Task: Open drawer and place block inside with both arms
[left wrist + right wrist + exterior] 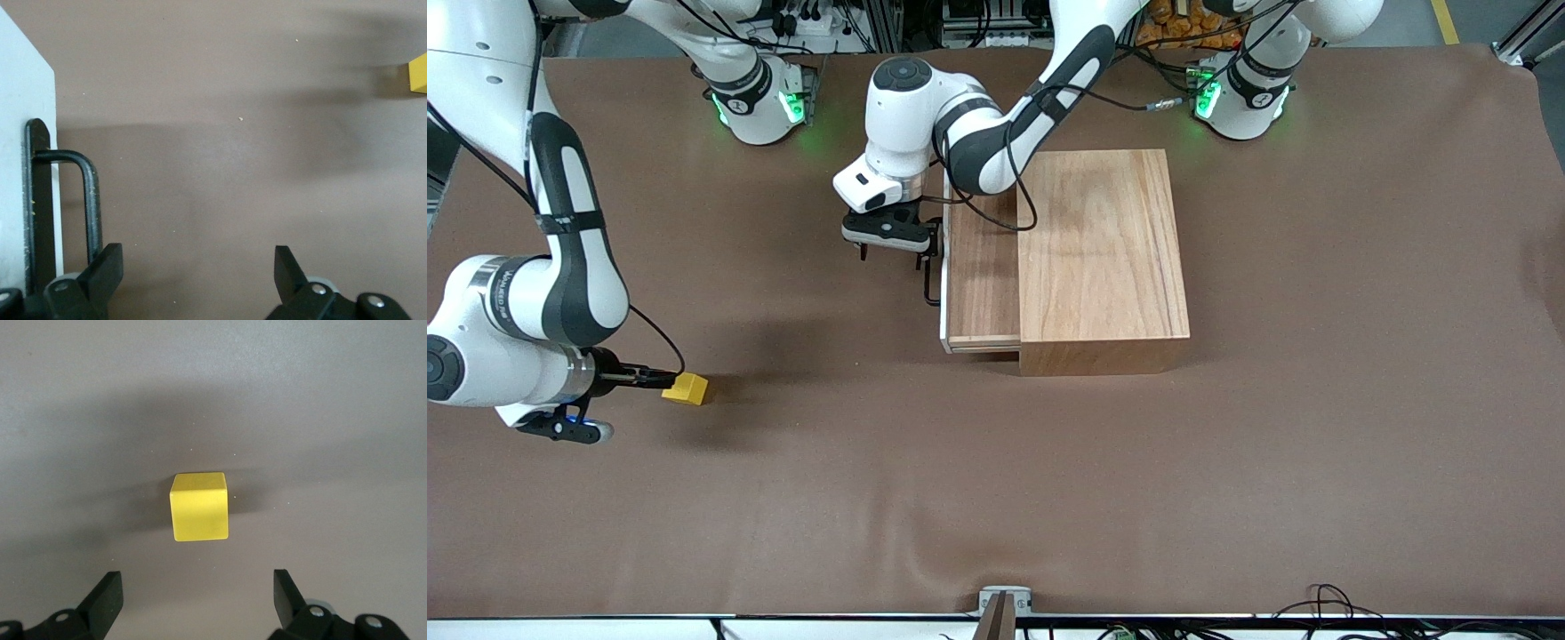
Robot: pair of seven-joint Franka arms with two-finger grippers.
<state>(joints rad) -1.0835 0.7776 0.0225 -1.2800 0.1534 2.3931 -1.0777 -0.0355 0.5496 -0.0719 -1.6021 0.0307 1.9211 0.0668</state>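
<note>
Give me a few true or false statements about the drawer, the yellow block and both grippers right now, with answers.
1. The drawer is partly pulled out of the cabinet. True.
2. The block lies inside the drawer. False: it sits on the table, toward the right arm's end.
3. The right gripper is open, with the block not yet between its fingers. True.
4. The left gripper is clamped on the handle. False: it is open beside the handle.

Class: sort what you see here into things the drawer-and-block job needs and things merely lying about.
Needed: drawer, partly open; block on the table; left claw, open at the handle; right claw, open beside the block.
Lying about: cables at the table's near edge.
</note>
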